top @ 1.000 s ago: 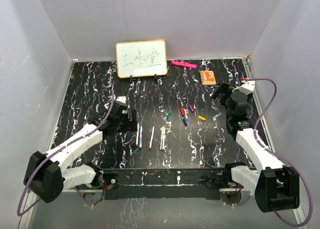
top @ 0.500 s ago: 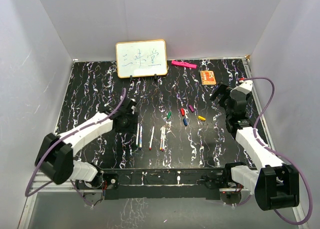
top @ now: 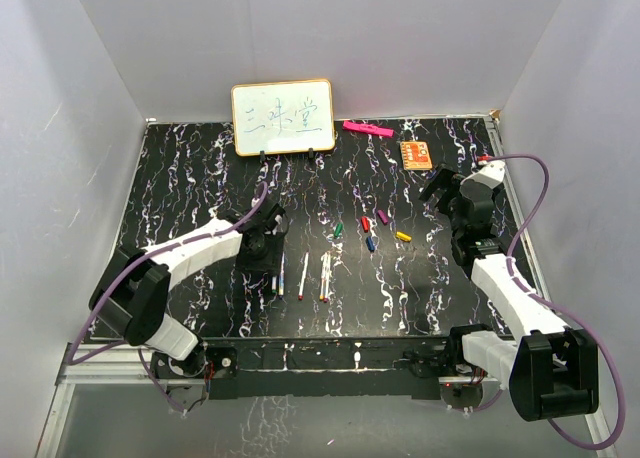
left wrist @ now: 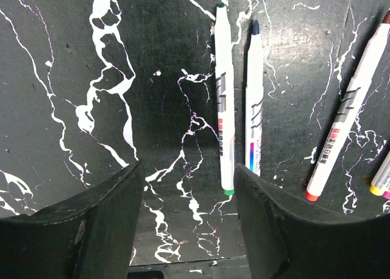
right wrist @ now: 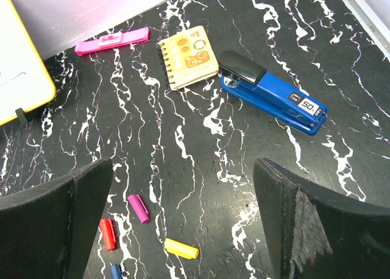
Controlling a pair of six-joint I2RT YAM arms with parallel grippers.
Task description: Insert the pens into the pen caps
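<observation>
Several white pens lie side by side near the table's front middle: a green-tipped pen (left wrist: 224, 102), a dark-blue-tipped one (left wrist: 254, 96) and a red-ended one (left wrist: 350, 108); from above they show as pens (top: 303, 275). My left gripper (left wrist: 189, 169) (top: 265, 244) hangs open just left of them, holding nothing, with the green pen's rear end just inside its right finger. The pen caps lie further right: purple (right wrist: 139, 208), red (right wrist: 107, 233), yellow (right wrist: 181, 248), blue (right wrist: 116, 271), and green (top: 338, 228). My right gripper (right wrist: 183, 169) (top: 445, 190) hovers wide open, right of the caps, with nothing in it.
A blue stapler (right wrist: 273, 100), a small orange notebook (right wrist: 187, 56) and a pink bar (right wrist: 113, 40) lie at the back right. A yellow-framed whiteboard (top: 283, 117) stands at the back middle. White walls enclose the black marbled table (top: 180, 178).
My left arm has swung right, bringing its gripper up beside the leftmost pens, jaws much narrower than before. The right arm has shifted only a little.
</observation>
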